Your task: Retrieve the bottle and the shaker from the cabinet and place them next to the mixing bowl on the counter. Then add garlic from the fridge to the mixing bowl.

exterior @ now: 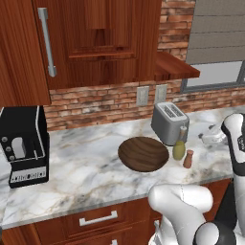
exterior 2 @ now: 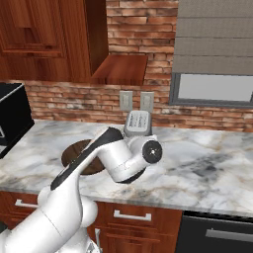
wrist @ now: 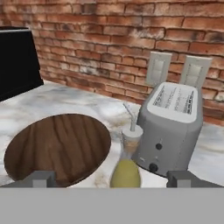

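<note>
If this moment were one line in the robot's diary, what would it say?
gripper: open, holding nothing | bottle: on counter, beside mixing bowl | shaker: on counter, right of bottle | garlic: not yet in bowl

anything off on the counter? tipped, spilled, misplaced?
Nothing stands out. The bottle and shaker stand upright on the counter, just right of the mixing bowl and in front of the toaster. The bowl sits flat. No spills. The cabinet doors are shut. The gripper is open to the right of the bottle.
</note>
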Available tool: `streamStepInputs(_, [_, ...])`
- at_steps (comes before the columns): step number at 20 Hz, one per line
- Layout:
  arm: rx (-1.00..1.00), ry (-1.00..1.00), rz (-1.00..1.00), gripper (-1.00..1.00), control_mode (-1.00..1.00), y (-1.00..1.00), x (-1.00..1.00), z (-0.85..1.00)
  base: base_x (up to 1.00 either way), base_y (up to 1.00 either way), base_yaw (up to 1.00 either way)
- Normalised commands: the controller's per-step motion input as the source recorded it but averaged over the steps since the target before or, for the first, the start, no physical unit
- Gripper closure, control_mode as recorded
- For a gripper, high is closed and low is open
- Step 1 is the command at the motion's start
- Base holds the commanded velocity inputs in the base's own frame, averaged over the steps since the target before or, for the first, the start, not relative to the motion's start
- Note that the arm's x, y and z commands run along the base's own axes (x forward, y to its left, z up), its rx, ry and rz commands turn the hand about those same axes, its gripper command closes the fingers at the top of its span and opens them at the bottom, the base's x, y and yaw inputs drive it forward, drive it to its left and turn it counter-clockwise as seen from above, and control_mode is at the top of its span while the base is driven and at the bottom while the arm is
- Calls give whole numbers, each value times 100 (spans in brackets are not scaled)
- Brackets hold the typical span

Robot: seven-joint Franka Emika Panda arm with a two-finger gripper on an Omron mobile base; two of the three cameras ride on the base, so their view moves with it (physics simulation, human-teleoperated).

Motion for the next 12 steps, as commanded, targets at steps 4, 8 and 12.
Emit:
streamStepInputs(4, [-2,17,-8,-100,-100,13,-34,100,0,0,0])
streamStepInputs(8, [-7,18,-14,-100,-100,42,-59,78,0,0,0])
streamStepInputs(12, [-9,13,-23,-100,-100,71,-69,35,0,0,0])
